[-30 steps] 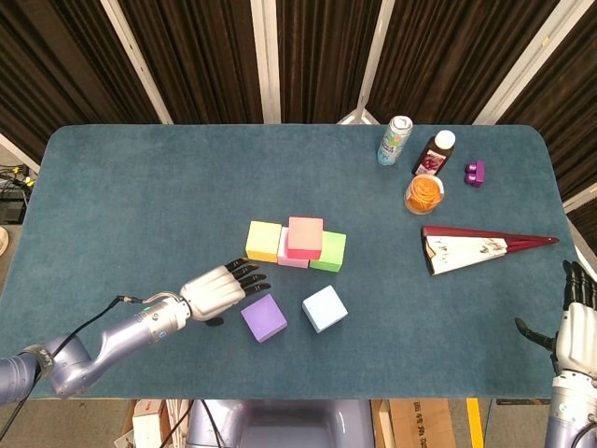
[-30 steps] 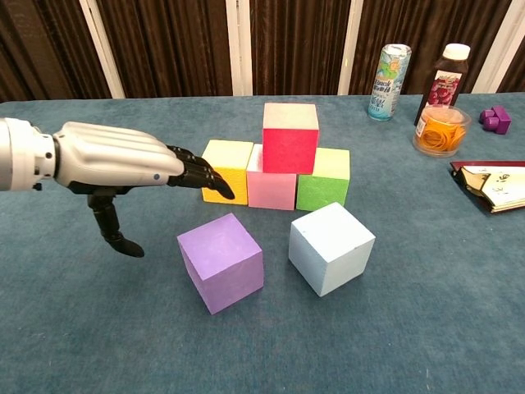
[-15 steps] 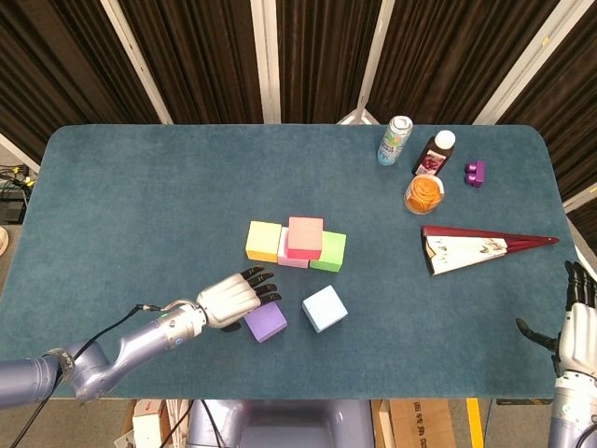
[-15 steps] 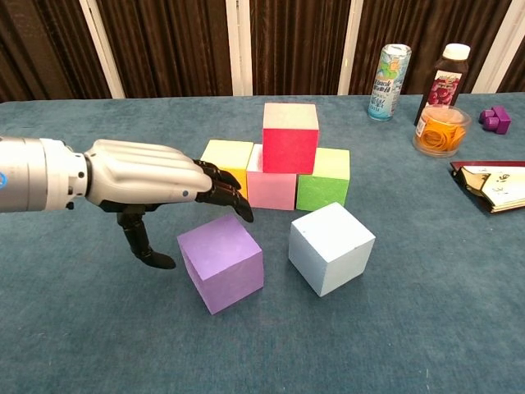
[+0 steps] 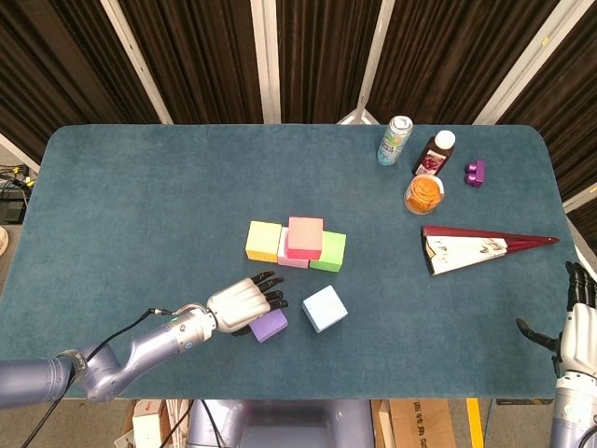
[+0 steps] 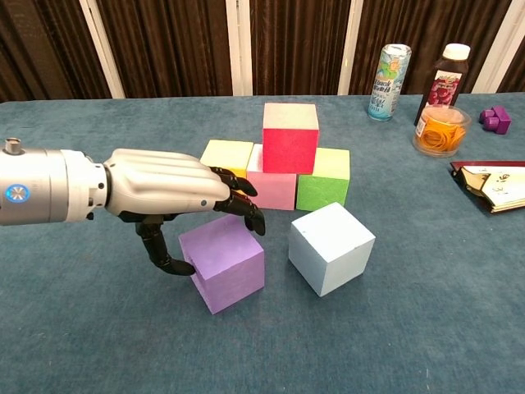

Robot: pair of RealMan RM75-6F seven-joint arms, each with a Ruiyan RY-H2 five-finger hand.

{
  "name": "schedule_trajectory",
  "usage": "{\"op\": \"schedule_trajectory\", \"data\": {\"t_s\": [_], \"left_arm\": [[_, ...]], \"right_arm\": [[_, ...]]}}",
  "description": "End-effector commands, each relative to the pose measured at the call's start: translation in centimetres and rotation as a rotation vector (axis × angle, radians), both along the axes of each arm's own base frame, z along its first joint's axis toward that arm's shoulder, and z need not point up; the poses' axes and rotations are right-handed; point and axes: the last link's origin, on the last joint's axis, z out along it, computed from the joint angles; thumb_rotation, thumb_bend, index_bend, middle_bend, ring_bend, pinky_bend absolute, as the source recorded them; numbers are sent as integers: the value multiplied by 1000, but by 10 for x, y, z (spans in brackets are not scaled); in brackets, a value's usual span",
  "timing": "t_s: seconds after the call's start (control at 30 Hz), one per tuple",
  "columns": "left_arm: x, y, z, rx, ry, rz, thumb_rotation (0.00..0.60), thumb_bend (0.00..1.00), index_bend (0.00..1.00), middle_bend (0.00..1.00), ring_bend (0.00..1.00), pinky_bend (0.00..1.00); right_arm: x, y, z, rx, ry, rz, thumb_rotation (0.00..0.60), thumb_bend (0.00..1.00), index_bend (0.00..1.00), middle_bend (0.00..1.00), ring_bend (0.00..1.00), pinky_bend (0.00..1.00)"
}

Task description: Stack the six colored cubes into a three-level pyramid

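Near the front edge, left hand (image 6: 168,193) hovers over purple cube (image 6: 225,264), fingers (image 6: 242,205) spread across its top, thumb down its left face, not clamped.

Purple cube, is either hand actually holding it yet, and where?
Not clearly. The left hand arches over the purple cube, thumb beside its left face; a closed grip cannot be told. The right hand holds nothing.

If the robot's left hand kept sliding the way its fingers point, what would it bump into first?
Probably the light blue cube. The left hand sits over the purple cube, fingers aimed right. Depth is unclear, so they might pass above it.
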Motion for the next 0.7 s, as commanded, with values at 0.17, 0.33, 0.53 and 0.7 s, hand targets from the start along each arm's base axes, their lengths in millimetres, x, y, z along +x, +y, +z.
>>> {"op": "schedule_trajectory", "data": {"t_s": [0.17, 0.33, 0.53, 0.7], "left_arm": [[5, -3, -4, -3, -8, -24, 600, 387, 275, 283, 0, 0], [9, 1, 4, 30, -18, -33, 600, 397, 328, 345, 0, 0], [13, 8, 24, 84, -43, 28, 600, 397, 336, 379, 0, 0], [16, 8, 47, 159, -36, 65, 600, 397, 349, 408, 0, 0]], "right_arm": [[1, 0, 1, -24, -29, -2, 600, 95, 47, 81, 81, 0], [-1, -1, 2, -26, -24, -8, 600, 94, 47, 81, 81, 0], [-1, -1, 2, -28, -29, -8, 600, 94, 47, 81, 80, 0], [-1, -1, 1, -24, -33, -7, 600, 94, 47, 81, 81, 0]]}}
